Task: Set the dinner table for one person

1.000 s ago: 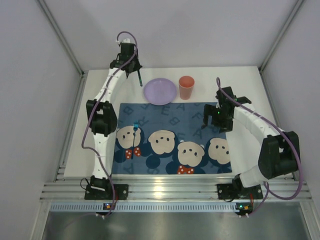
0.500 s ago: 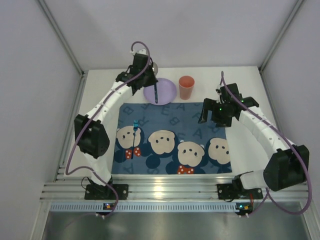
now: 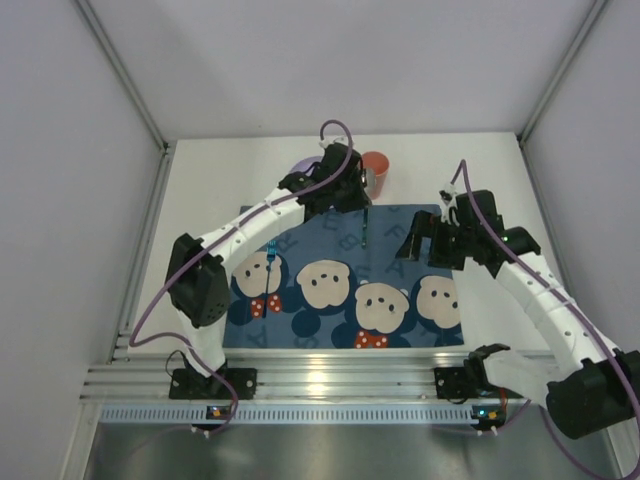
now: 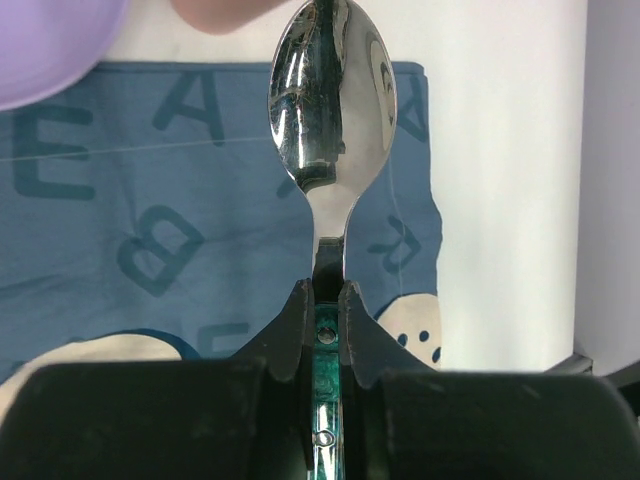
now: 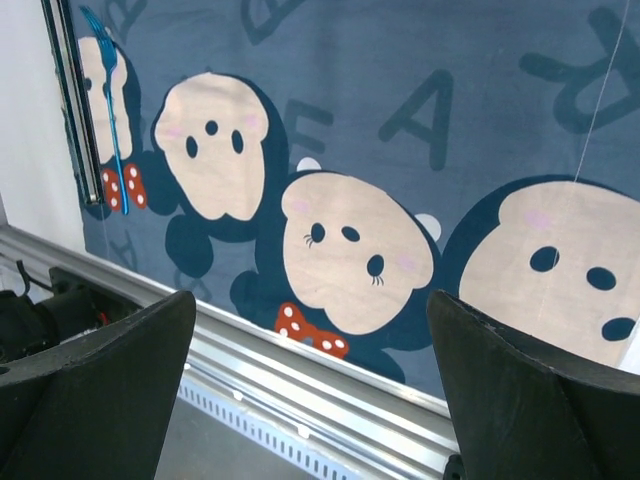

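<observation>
Swinging rightward off the purple plate (image 4: pixel 45 45), the left gripper (image 4: pixel 326 300) now hangs over the far edge of the mat (image 3: pixel 330 245) near the cup (image 3: pixel 380 166), clamped on a spoon (image 4: pixel 332 110). The right gripper (image 5: pixel 310 300) gapes wide above the mat's right edge. The white dinner table (image 3: pixel 200 190) lies beneath it all.

Bright even light, faint soft shadows, mirror glare on spoon (image 4: pixel 332 110), rail (image 3: pixel 320 385) glinting

White bench (image 3: pixel 200 200), ribbed aluminium rail (image 3: pixel 330 378) along its near edge: a dark-blue cloth mat (image 3: pixel 310 240) printed with cartoon faces and letters lies flat across the middle. Just beyond the mat's far edge, on bare white, an orange cup (image 3: pixel 378 165) stands upright beside a lilac plate (image 3: pixel 302 166), largely hidden.
</observation>
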`<state>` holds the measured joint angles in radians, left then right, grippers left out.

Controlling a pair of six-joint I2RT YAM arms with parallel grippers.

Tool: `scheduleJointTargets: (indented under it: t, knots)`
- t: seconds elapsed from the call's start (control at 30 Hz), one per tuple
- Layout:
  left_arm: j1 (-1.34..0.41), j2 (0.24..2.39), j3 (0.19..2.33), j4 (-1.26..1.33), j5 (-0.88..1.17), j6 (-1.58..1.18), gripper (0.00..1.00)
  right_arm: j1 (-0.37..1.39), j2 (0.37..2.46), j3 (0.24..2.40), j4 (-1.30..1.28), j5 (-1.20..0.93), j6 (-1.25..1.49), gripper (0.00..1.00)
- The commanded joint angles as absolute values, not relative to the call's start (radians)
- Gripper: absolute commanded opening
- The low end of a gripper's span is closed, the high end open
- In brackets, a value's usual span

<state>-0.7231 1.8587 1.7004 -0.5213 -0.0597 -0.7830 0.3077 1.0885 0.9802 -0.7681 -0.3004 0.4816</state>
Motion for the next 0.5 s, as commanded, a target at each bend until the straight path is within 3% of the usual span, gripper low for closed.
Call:
scheduleJointTargets:
  t: [0.0, 0.47]
  knots:
    - [-0.750, 1.792, 1.714, -0.465, -0.064, -0.851, 0.00, 0.322, 1.055, 0.943, -0.704, -0.340, 0.502, 1.00]
    - [-0.850, 1.767, 1.631, -0.431, -0.089, -0.928, 0.00, 0.342, 1.092, 0.948, -0.569, -0.456, 0.578, 1.00]
